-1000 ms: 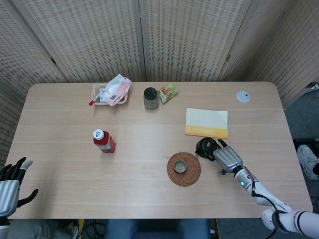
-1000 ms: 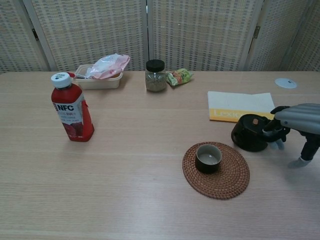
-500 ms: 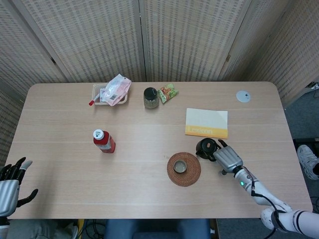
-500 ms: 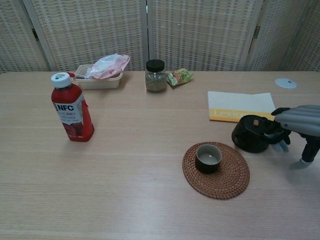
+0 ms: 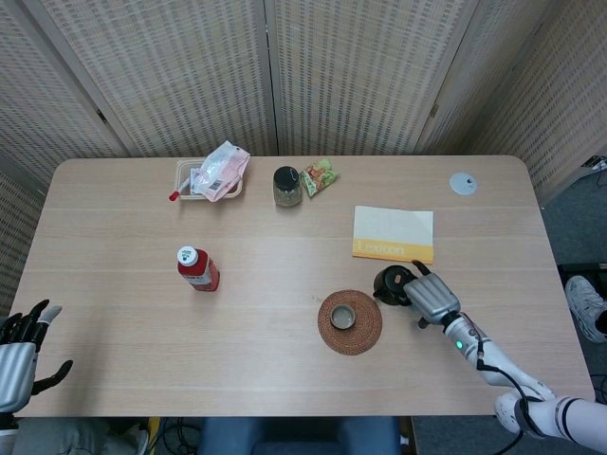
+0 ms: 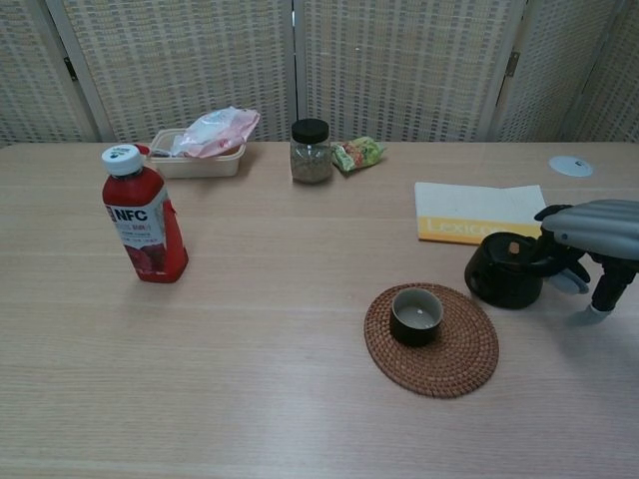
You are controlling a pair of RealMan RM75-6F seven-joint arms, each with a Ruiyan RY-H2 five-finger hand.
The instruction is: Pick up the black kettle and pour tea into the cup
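The black kettle (image 5: 389, 281) (image 6: 504, 271) stands on the table just right of a round woven coaster (image 5: 365, 332) (image 6: 469, 359). A small dark cup (image 5: 343, 316) (image 6: 416, 314) sits upright on that coaster. My right hand (image 5: 432, 299) (image 6: 589, 230) is at the kettle's right side, its fingers curled round the handle. The kettle's base still touches the table. My left hand (image 5: 19, 351) hangs off the table's near left corner, holding nothing, fingers apart.
A red NFC bottle (image 5: 197, 268) (image 6: 143, 225) stands at the left. At the back are a tray with a pink bag (image 5: 216, 172) (image 6: 205, 140), a jar (image 5: 286, 186) (image 6: 311, 151) and a snack packet (image 5: 321, 175). A yellow-edged book (image 5: 394, 233) (image 6: 479, 212) lies behind the kettle.
My right hand and the kettle have barely moved. The left hand has stayed put.
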